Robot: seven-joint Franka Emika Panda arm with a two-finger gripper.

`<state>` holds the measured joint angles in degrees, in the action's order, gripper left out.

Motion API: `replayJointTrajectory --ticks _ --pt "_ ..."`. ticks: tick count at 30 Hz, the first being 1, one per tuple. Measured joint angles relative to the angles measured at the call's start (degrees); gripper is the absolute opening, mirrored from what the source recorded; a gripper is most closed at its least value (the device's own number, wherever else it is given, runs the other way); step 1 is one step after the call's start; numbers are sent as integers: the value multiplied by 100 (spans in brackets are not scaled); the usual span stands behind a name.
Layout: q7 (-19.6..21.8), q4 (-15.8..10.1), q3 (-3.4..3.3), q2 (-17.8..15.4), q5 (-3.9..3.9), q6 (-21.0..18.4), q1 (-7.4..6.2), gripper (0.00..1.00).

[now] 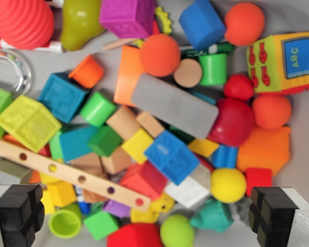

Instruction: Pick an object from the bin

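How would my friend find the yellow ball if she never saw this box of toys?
Start at the long grey block in the middle of the bin. Go down toward the wrist view's lower right, past the dark red ball, to the yellow ball. It is the only plain yellow round toy, beside a small red block.

We have a single view, from the wrist camera, looking straight down at close range into the bin (304, 134) of toys. Our gripper's (147, 213) two black fingertips (18, 211) frame the picture's bottom corners.
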<state>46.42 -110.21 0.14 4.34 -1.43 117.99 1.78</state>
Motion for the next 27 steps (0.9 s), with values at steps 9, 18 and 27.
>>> replayJointTrajectory --ticks 9,18,27 --pt "0 0 0 0 0 0 0 100" --pt "21 -6 0 0 0 0 0 100" --pt "169 -41 -16 12 0 19 0 100"
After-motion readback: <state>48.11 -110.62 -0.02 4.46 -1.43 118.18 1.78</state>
